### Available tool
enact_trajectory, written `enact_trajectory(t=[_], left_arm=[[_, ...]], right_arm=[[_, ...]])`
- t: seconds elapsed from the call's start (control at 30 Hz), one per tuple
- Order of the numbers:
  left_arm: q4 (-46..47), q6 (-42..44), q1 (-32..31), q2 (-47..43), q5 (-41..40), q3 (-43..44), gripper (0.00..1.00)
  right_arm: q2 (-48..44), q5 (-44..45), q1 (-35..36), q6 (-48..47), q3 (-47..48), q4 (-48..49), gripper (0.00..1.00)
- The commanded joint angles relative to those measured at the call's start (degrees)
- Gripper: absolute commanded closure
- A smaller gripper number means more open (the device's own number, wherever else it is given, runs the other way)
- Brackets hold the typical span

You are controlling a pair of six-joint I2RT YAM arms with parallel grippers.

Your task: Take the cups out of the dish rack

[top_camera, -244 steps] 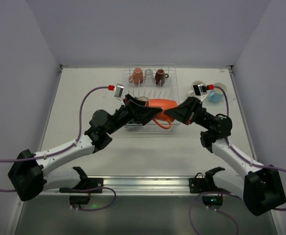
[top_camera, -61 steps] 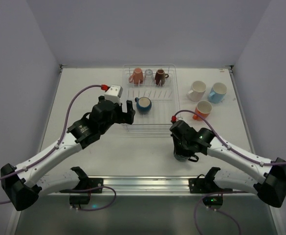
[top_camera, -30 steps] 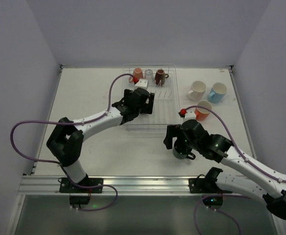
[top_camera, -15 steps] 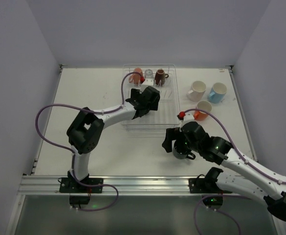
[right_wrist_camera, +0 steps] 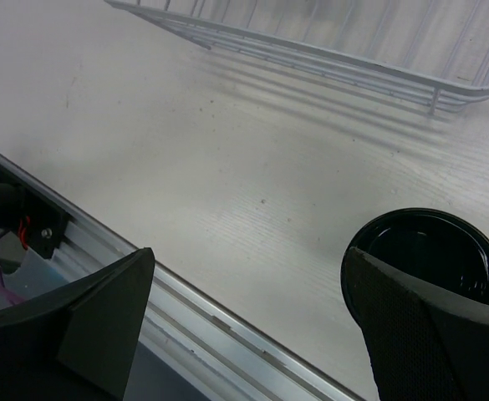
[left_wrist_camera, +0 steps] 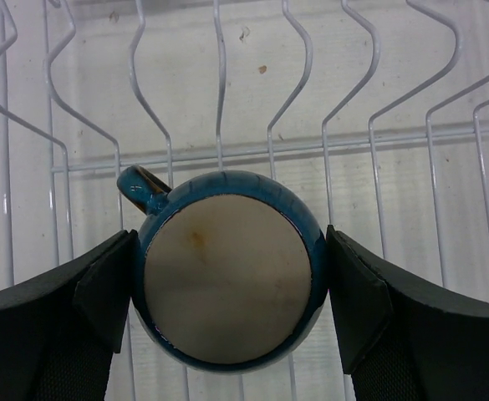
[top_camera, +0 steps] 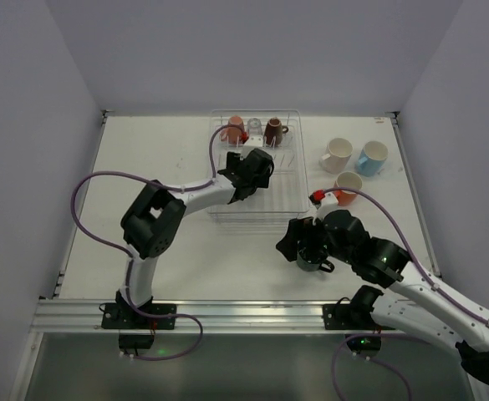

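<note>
The white wire dish rack (top_camera: 297, 185) holds a salmon pink cup (top_camera: 234, 128), a clear glass (top_camera: 254, 127) and a dark brown cup (top_camera: 274, 129) in its back row. A navy cup (left_wrist_camera: 226, 280) lies upside down on the rack wires (left_wrist_camera: 219, 150), handle to the upper left. My left gripper (left_wrist_camera: 227, 288) has a pad pressed on each side of it; in the top view that gripper (top_camera: 246, 177) hides the cup. My right gripper (right_wrist_camera: 248, 255) is open and empty over the table, with a dark green cup (right_wrist_camera: 428, 263) upright beside its right finger (right_wrist_camera: 411, 334).
Cream-white (top_camera: 338, 154), light blue (top_camera: 371, 157) and orange (top_camera: 345, 187) cups stand on the table right of the rack. The dark green cup (top_camera: 312, 260) sits near the table's front rail (right_wrist_camera: 227, 317). The rack's near edge (right_wrist_camera: 311, 52) lies beyond the right gripper.
My left gripper's fingers have closed in onto the navy cup's sides. The right gripper has opened beside the dark green cup, its arm shifted slightly.
</note>
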Motion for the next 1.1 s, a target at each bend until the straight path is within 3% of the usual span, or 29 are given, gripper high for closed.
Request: enact_trajectory(t=[0.0,0.13,0.33,0.47,0.63,0.73,0.8,1.07], left_arm=[[4.1,-0.5,0.8,-5.6,-3.1,-3.3,0.56],[10.2,0.1,0.8,-14.1,-0.4,-10.2,0.66],[19.7,-3.7,1.2,-31.3,13.9,-21.6,0.68],[24.1,-9.6,2.0,-42.0,25.9,-28.0,0.71],[33.4,-15.7,2.6,-52.6,34.9,-35.0,0.73],[37.2,-19.8,2.7,-56.3,36.4,-37.6,0.74],[39.0,-23.0,2.9,-58.5,38.2,-38.9,0.74],[42.9,-30.6,2.9,-61.6,42.9,-40.7,0.74]], right_arm=[[-2.2,-0.6,0.4,-0.1,1.9,2.6,0.01],[-4.2,2.1,0.4,1.6,1.5,6.4,0.01],[-6.7,6.4,0.4,8.7,-1.6,20.1,0.07],[-4.0,1.4,0.3,9.0,-2.2,30.1,0.2],[-3.1,-2.1,-0.5,11.3,-2.9,40.7,0.34],[-1.6,-8.2,-1.4,9.9,-2.4,47.6,0.33],[2.5,-13.2,-1.5,7.1,2.1,45.5,0.3],[6.1,-16.3,-1.6,5.6,4.8,48.3,0.28]])
